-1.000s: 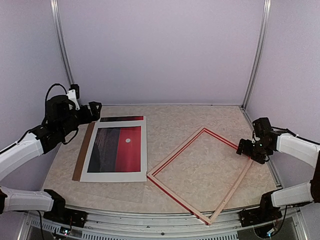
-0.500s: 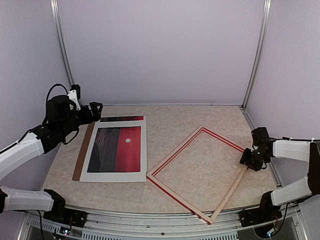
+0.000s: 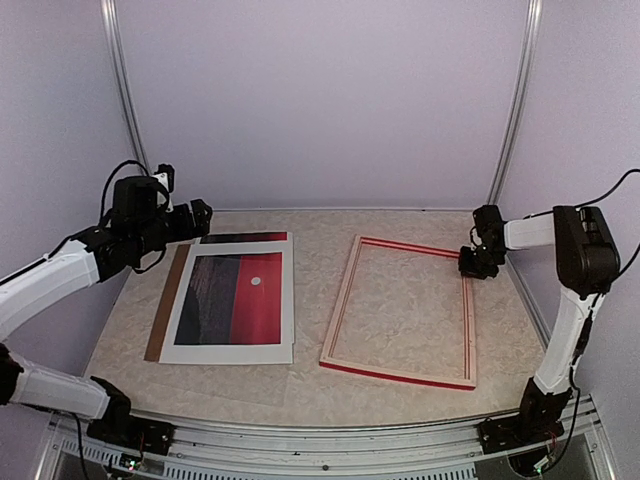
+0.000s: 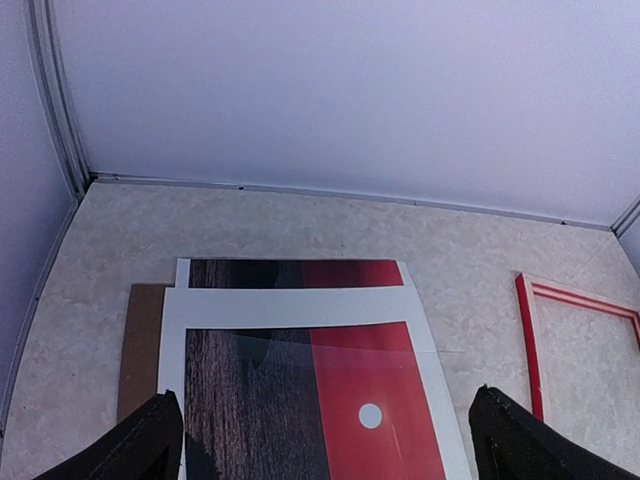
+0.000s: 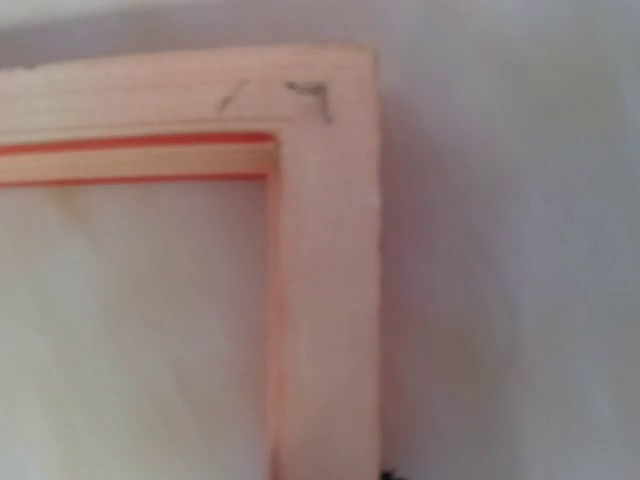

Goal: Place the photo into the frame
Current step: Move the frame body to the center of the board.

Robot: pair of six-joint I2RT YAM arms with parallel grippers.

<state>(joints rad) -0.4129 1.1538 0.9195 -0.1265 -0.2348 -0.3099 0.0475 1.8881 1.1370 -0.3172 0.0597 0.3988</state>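
The photo (image 3: 238, 298), half red with a white dot and half dark, lies at the left under a white mat (image 3: 232, 349). A strip of the same pattern shows past the mat's far edge. In the left wrist view the photo (image 4: 340, 400) lies below and between my open left fingers. My left gripper (image 3: 195, 219) hovers over the stack's far edge, holding nothing. The frame (image 3: 340, 300), pale wood with red edges, lies flat at centre right. My right gripper (image 3: 472, 263) is shut on its far right corner. The right wrist view shows that corner (image 5: 325, 300) close and blurred.
A brown backing board (image 3: 165, 300) sticks out from under the mat's left side. The enclosure walls and metal posts (image 3: 512, 110) stand close behind and to the right of my right arm. The table's front rail (image 3: 330, 440) runs along the near edge.
My right gripper closed on the frame's corner and swung it toward the back wall, turning the frame from a diamond to nearly square with the table. My left arm shifted slightly right.
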